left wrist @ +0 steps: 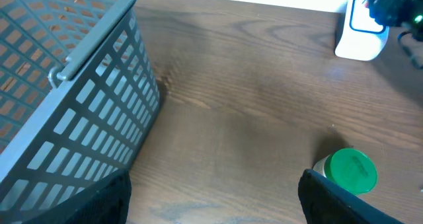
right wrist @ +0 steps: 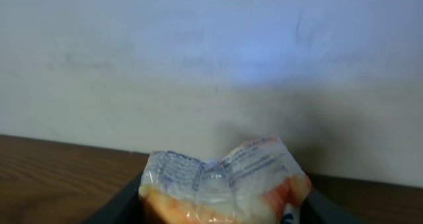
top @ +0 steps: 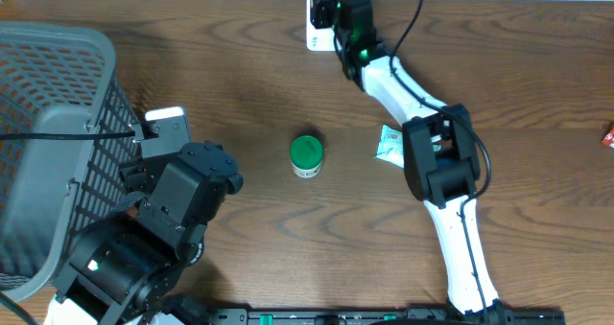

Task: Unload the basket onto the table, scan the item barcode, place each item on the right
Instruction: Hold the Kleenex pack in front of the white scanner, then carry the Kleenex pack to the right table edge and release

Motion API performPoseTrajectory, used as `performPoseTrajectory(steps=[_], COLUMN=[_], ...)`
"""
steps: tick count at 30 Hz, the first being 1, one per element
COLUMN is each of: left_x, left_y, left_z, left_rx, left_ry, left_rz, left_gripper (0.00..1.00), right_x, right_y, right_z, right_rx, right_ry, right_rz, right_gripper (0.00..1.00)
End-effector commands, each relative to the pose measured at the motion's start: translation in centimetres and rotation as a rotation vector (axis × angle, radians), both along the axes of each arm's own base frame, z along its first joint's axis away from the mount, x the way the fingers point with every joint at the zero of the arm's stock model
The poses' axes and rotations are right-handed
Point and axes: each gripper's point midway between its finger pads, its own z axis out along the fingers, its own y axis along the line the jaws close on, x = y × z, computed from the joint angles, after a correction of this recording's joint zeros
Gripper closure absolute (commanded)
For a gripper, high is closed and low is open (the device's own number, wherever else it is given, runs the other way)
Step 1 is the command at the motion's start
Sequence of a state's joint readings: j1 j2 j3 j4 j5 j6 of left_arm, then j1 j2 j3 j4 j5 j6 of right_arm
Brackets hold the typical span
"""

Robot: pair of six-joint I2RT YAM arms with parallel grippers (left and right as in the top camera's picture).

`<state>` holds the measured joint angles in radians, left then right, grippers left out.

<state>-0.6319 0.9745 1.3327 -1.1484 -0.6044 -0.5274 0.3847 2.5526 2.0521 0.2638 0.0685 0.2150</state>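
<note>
Right fingers: your right fingers [right wrist: 117, 209] are pinching a crinkled clear packet [right wrist: 225, 181], one dark finger on each side of it.
Packet: you will find it lifted off the tabletop [top: 240, 76]. In the right wrist view the pale wall [right wrist: 211, 65] is behind it. It shows orange at the lower edges and small print across the top, which is too blurred to read.
Right arm: it reaches to the far edge of the tabletop. Its end sits right over a white device [top: 315, 33] there, so the overhead view hides the packet from you.
White device: in the left wrist view you can see a blue outline on its face. It stands at the back edge, against the wall.
Left fingers: your left fingers [left wrist: 99, 204] are spread wide with nothing between them, high over bare wood.
Basket: the grey mesh basket [top: 58, 124] stands at the left end, just beside your left arm.
Jar: a jar [top: 306, 155] with a green lid stands upright mid-tabletop, between the two arms and touching neither.
Second packet: a small second packet [top: 388, 143] lies flat just beside the right arm's elbow.
Red object: a red object [top: 608, 133] is cut off at the right edge, too little of it in view to identify.
</note>
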Motion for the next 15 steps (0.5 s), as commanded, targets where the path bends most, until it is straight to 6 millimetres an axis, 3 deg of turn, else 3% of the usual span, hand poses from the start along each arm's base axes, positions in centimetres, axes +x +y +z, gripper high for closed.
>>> performPoseTrajectory(steps=[1, 5, 9, 13, 15], left_x=[-0.1, -0.1, -0.1, -0.1, -0.1], left_y=[0.2, 0.2, 0.2, 0.2, 0.2], left_z=[0.0, 0.0, 0.0, 0.0, 0.0], left_rx=[-0.003, -0.003, -0.003, -0.003, -0.003], left_ry=[-0.003, -0.003, -0.003, -0.003, -0.003], left_rz=[0.010, 0.010, 0.010, 0.010, 0.010], left_gripper=[0.19, 0.19, 0.19, 0.19, 0.19], right_x=[0.0, -0.2, -0.1, -0.2, -0.6], right_y=[1.0, 1.4, 1.3, 0.4, -0.2], right_z=[-1.2, -2.0, -1.2, 1.0, 3.6], right_rx=[-0.017, -0.024, -0.018, -0.018, -0.031], right_ry=[-0.018, -0.004, -0.019, -0.017, -0.009], right_rz=[0.012, 0.016, 0.015, 0.006, 0.001], right_gripper=[0.52, 0.52, 0.49, 0.49, 0.50])
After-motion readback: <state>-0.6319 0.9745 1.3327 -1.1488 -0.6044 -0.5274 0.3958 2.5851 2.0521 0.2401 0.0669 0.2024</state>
